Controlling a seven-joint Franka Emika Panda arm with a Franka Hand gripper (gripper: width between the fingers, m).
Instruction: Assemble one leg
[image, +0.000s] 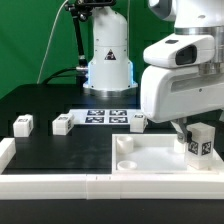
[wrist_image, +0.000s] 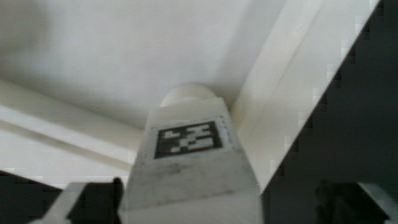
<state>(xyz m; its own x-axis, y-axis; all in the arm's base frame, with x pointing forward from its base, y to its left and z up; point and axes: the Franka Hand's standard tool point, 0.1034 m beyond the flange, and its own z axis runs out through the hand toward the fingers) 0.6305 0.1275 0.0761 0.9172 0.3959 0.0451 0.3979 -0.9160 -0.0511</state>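
My gripper (image: 199, 133) is closing on a leg (image: 200, 141), a small white block with a black-and-white tag, which stands upright over the right corner of the large white tray-like piece (image: 150, 158). In the wrist view the leg (wrist_image: 191, 150) fills the middle, its tip close to the tray's inner corner (wrist_image: 240, 75); my dark fingers (wrist_image: 98, 205) flank its base. Three more legs lie on the black table: one at the exterior view's left (image: 23, 124), one left of the marker board (image: 62, 123), one right of it (image: 138, 120).
The marker board (image: 105, 116) lies at the back middle, in front of the arm's white base (image: 108, 60). A white rail (image: 50, 184) runs along the table's front and left edges. The tray has a round socket (image: 125, 143) near its left corner.
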